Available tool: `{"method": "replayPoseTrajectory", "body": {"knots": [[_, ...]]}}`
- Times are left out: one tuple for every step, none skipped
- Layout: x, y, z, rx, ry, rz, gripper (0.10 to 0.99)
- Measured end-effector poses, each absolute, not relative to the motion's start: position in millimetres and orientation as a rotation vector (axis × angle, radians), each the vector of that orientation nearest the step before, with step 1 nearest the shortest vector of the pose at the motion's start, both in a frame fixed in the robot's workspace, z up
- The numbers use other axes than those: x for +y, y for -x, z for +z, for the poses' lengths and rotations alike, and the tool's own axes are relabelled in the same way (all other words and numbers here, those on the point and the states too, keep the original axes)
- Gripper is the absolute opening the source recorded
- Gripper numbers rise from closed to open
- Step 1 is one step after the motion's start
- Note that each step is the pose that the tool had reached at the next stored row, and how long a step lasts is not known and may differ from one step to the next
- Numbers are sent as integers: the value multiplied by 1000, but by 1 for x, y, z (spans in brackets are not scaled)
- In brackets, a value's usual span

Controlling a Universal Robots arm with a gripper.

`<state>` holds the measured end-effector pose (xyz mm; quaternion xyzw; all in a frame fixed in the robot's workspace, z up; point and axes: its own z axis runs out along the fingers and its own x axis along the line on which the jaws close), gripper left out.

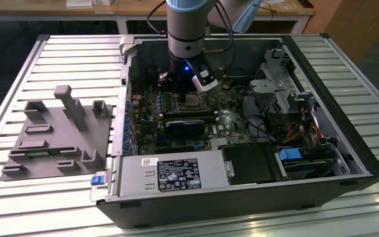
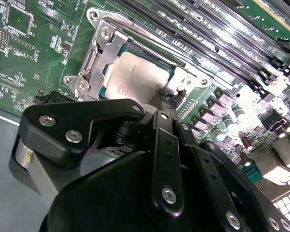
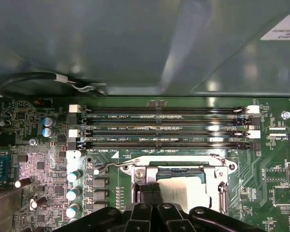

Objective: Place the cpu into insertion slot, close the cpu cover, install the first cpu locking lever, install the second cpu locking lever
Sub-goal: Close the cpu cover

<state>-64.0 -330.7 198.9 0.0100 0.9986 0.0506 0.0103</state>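
The cpu (image 2: 133,79), a flat silver-grey square, lies seated in the insertion slot (image 3: 176,171); in the exterior view it is a pale square (image 1: 191,101) on the motherboard. The cpu cover (image 2: 89,63), a silvery frame, lies down around it. A thin wire locking lever (image 3: 159,161) runs along the socket's side next to the memory slots. My gripper (image 3: 149,193) hangs right over the socket's edge, its black fingers (image 2: 160,113) together and shut, tips at the cover's rim. It hides part of the cpu in both wireless wrist views.
Long black memory slots (image 3: 159,128) lie beside the socket. A black block (image 1: 179,126) sits just in front of the socket. The case also holds a power supply (image 1: 170,175), a drive cage (image 1: 282,84) and loose cables (image 1: 268,123). A grey fixture (image 1: 57,133) stands outside.
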Motion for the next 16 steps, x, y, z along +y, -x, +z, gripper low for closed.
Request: {"method": "replayPoseTrajectory", "body": {"knots": [[-331, 63, 199, 3117, -31, 158, 102], [-331, 63, 199, 3117, -31, 158, 102], [-331, 63, 199, 3117, -31, 158, 102], [-331, 62, 199, 3117, -31, 158, 102], [-331, 62, 199, 3117, -31, 158, 102], [-331, 62, 199, 3117, -31, 158, 102], [-331, 61, 199, 3117, -31, 158, 102], [-331, 61, 199, 3117, -31, 159, 102], [-331, 61, 200, 3117, -31, 159, 102], [-330, 61, 200, 3116, -31, 160, 102], [-330, 61, 201, 3116, -30, 161, 102], [-331, 61, 202, 3117, -30, 160, 102], [-331, 61, 203, 3118, -31, 159, 102], [-331, 61, 204, 3118, -31, 159, 102], [-331, 61, 205, 3118, -31, 159, 102], [-331, 61, 206, 3118, -31, 159, 102]]}}
